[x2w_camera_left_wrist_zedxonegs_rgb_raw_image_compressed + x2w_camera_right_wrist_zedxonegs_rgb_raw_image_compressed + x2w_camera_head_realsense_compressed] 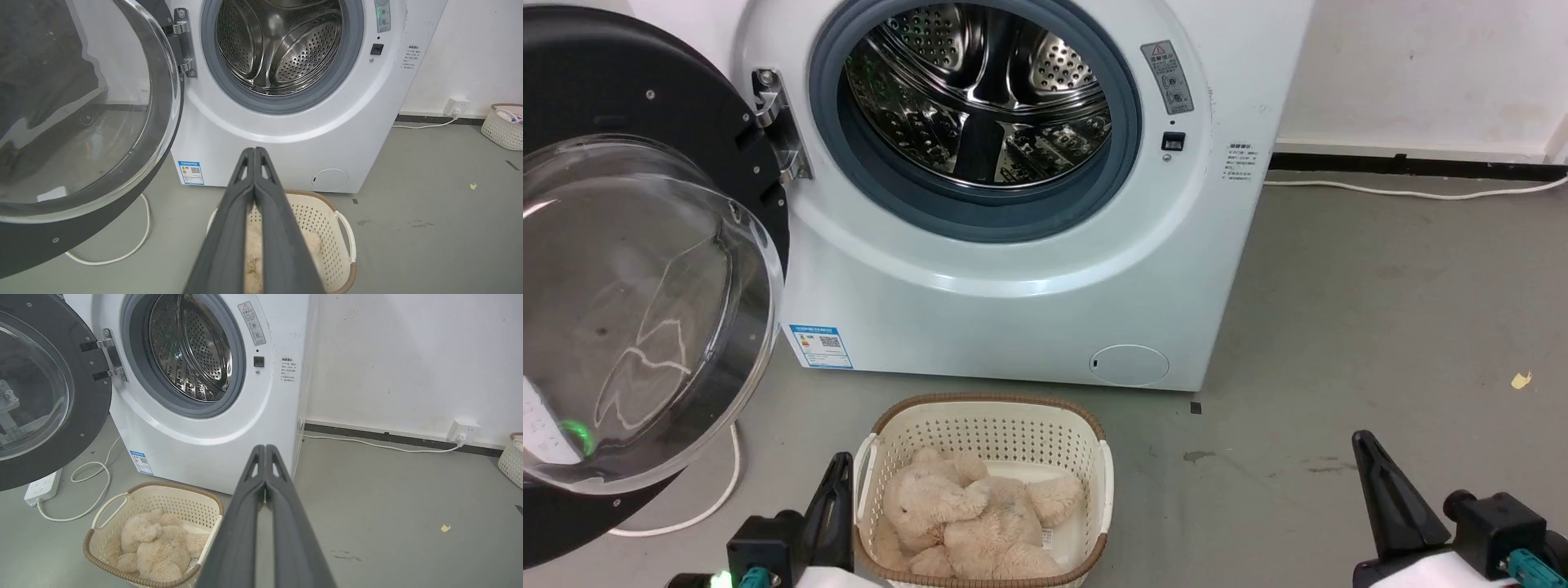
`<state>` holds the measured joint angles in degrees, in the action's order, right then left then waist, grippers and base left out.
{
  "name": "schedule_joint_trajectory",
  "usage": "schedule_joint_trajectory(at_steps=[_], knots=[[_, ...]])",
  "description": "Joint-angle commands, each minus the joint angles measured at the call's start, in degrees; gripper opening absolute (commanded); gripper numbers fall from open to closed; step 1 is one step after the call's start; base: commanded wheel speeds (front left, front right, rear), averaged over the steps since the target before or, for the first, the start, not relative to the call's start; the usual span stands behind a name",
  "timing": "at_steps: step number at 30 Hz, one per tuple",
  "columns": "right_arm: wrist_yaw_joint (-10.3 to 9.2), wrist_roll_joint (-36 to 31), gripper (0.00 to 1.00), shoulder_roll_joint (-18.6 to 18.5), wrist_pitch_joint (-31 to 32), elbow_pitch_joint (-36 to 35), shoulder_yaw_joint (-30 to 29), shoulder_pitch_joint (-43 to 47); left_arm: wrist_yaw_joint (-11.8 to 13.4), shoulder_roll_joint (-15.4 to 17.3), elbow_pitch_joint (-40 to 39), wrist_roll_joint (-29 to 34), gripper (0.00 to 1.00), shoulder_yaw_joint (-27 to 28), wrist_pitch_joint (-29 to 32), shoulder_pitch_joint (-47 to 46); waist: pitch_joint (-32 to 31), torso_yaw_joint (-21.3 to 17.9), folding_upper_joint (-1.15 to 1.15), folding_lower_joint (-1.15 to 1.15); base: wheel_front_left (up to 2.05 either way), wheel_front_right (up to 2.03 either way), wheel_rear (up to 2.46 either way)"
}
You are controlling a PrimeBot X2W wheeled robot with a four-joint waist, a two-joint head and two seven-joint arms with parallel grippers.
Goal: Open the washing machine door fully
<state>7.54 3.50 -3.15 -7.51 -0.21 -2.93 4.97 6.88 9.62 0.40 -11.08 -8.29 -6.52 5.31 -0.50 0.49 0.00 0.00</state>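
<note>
You see the washing machine door [637, 310] swung wide open, standing at the left of the washing machine [1013, 302]. The metal hinge [778, 122] holds it at the left edge of the opening. It is a large round black disc, and its inner side faces you, with the clear glass bowl bulging out toward you. The washing machine is a white box standing on the grey floor [1339, 327]. Its opening is uncovered, so you look straight into the perforated steel drum [980, 90], framed by the grey rubber ring [980, 220]. Low on the front you find a blue label sticker [819, 346] at the left and a small round flap [1129, 364] at the right.
</note>
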Motion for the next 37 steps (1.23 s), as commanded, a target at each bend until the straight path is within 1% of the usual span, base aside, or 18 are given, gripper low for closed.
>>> schedule_joint_trajectory(at_steps=[1, 37], knots=[[-0.02, -0.4, 0.00, 0.1, 0.4, 0.1, 0.2, -1.0, -0.5, -0.5, -0.1, 0.8, 0.00, 0.5, 0.3, -1.2, 0.0, 0.0, 0.00, 0.00, 0.00, 0.00, 0.00], [-0.04, -1.8, 0.00, 0.2, 3.7, 0.1, 1.5, -2.8, -3.4, -3.4, -0.3, 5.5, 0.00, 4.1, 3.2, -3.1, 0.2, -0.2, 0.00, 0.00, 0.00, 0.00, 0.00]])
